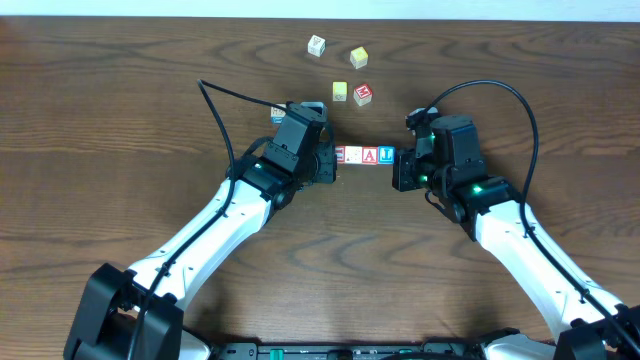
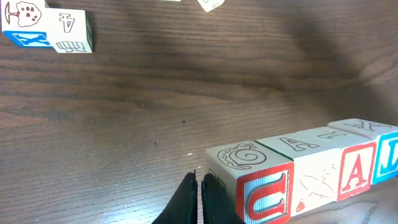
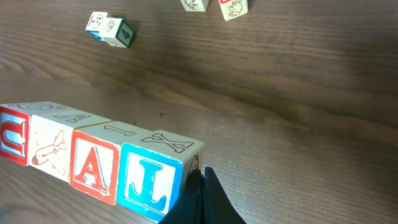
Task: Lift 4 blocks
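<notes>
- The left gripper sat at the bottom edge, its dark fingers pressed together.
- Just right of it, four blocks formed a touching row: C block, whitish block, A block, blue-lettered block.
- Two white cubes lay together at top left on the wooden table.

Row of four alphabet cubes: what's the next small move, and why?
Probably keep squeezing inward slightly and hold both arms steady. The shut left gripper sits at the red-framed C end of the row of four wooden alphabet cubes, the shut right gripper at the blue-lettered end, and the row is held up above the dark wooden table.
</notes>
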